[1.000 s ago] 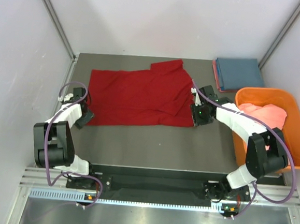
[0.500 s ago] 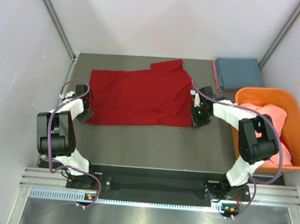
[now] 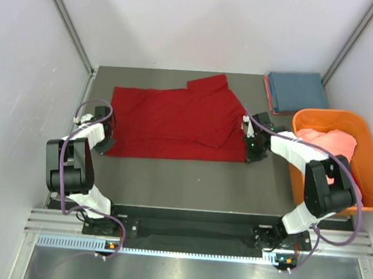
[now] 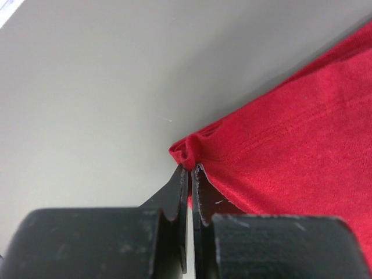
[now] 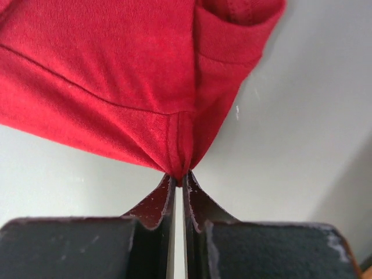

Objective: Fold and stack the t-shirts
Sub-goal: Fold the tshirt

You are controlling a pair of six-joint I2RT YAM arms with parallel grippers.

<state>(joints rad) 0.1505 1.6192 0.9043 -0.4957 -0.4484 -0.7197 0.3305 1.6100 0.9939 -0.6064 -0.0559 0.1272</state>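
Tightly, left jaws and right jaws each clamp a red t-shirt (image 3: 168,122) corner.

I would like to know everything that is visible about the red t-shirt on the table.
The red t-shirt is plain deep red, made of soft knit cloth with stitched hems. It lies partly folded and sideways on the grey table, with one short sleeve pointing to the far side and a few creases near its right end. The left gripper pinches its near left corner and the right gripper its near right corner, both with jaws shut on bunched cloth.
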